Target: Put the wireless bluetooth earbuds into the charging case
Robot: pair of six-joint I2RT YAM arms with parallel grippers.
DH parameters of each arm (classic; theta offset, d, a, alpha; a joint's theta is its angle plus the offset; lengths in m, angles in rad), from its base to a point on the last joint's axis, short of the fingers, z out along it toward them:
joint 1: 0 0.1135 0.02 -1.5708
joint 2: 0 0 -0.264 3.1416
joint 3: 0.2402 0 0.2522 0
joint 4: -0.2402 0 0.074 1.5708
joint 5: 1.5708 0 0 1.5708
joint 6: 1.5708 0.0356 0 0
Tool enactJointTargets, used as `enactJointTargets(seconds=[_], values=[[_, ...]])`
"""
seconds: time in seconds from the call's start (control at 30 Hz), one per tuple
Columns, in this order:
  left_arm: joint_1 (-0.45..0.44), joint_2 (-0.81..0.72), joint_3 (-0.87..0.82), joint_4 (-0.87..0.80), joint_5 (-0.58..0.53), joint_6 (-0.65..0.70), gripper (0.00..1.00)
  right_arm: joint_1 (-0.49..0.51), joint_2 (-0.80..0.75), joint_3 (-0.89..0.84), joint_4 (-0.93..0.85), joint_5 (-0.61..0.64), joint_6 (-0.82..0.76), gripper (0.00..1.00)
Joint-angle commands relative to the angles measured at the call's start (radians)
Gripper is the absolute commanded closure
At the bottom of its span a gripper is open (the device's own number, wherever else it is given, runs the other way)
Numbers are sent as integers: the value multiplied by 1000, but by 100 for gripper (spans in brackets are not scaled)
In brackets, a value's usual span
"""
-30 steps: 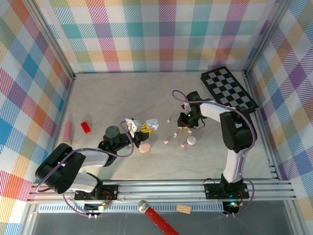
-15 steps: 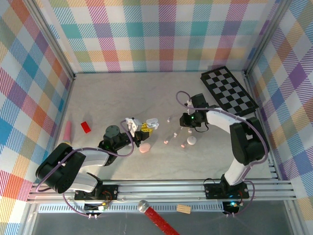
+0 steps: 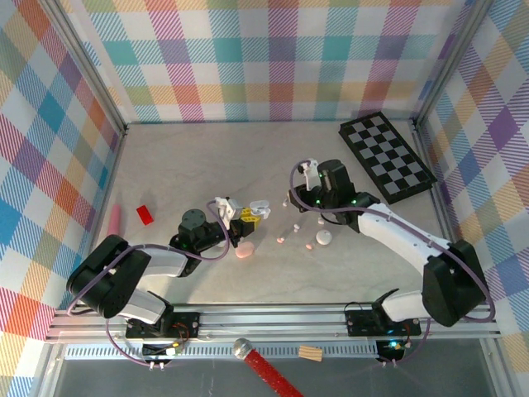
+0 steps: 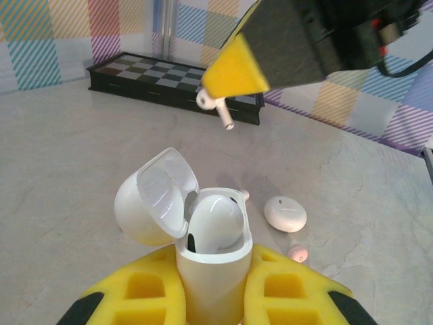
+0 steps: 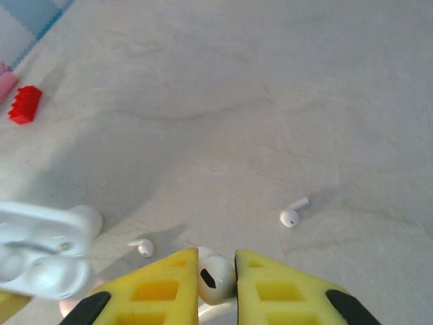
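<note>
My left gripper [image 4: 213, 274] is shut on an open white charging case [image 4: 211, 257], held upright with its lid [image 4: 154, 196] swung back to the left. One white earbud [image 4: 215, 222] sits in the case. In the top view the case [image 3: 259, 207] hangs well above the table. My right gripper [image 5: 216, 271] is shut on a white earbud [image 5: 218, 277]. The left wrist view shows that earbud [image 4: 215, 105] under a yellow fingertip [image 4: 233, 68], above and beyond the case. In the top view the right gripper [image 3: 291, 198] is just right of the case.
Loose white earbuds [image 5: 292, 215] [image 5: 143, 246] lie on the table below the right gripper. Pink buds [image 3: 281, 240] [image 3: 309, 246], a closed white case [image 3: 324, 237] and a pink case [image 3: 244, 251] lie nearby. A chessboard [image 3: 387, 155] is at back right, a red block [image 3: 145, 215] at left.
My right arm has stretched out and its gripper has moved left with the earbud, closer to the open case. The left gripper and case have shifted only slightly.
</note>
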Motion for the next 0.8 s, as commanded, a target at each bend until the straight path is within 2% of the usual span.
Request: enactJointTargets(seconds=[0.0,0.23,0.77], values=[[8,8,35,79,43,-30,100,43,-45,22,24,33,-97,82],[9,4,49,74,72,-69,100,124,-65,61,4,5,-158,82],[11,-25,51,67,94,-85,100,164,-20,80,59,-15,-162,83]])
